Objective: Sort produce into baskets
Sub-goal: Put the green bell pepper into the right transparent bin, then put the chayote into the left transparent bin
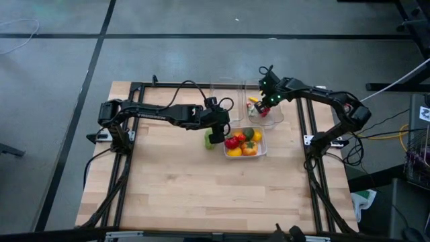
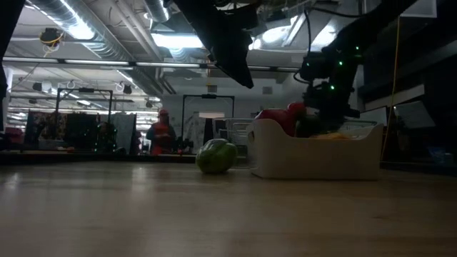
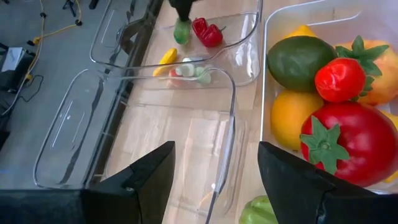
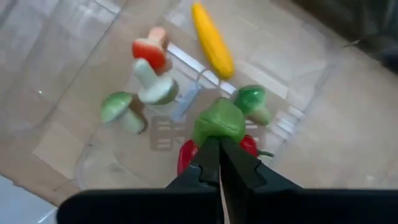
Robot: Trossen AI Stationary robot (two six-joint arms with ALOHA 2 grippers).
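My right gripper (image 4: 219, 152) hangs over the right clear basket (image 1: 274, 119), shut on a small green piece (image 4: 217, 121), also seen as the green piece (image 3: 181, 31). Small mushrooms (image 4: 146, 81), a yellow piece (image 4: 212, 38) and a red piece (image 4: 186, 155) lie in that basket. My left gripper (image 3: 214, 180) stands open and empty above the table, pointing at the empty clear basket (image 3: 231, 99). A round green piece (image 2: 216, 156) rests on the table below it, beside the whitish basket (image 2: 314, 160), which holds red, orange, yellow and dark green produce. My right gripper pinches the small green piece at its near side (image 4: 216, 135) between the free ends of its two fingers. The fingers slant steeply down from above. The piece is lifted clear, above the things in the clear basket.
The three baskets stand close together at the table's far middle, the two clear ones side by side behind the whitish basket (image 1: 263, 151). Bare wooden table (image 1: 188, 188) stretches toward the near edge. A dark frame (image 1: 134, 87) runs along the table's sides. A person stands far off in the room.
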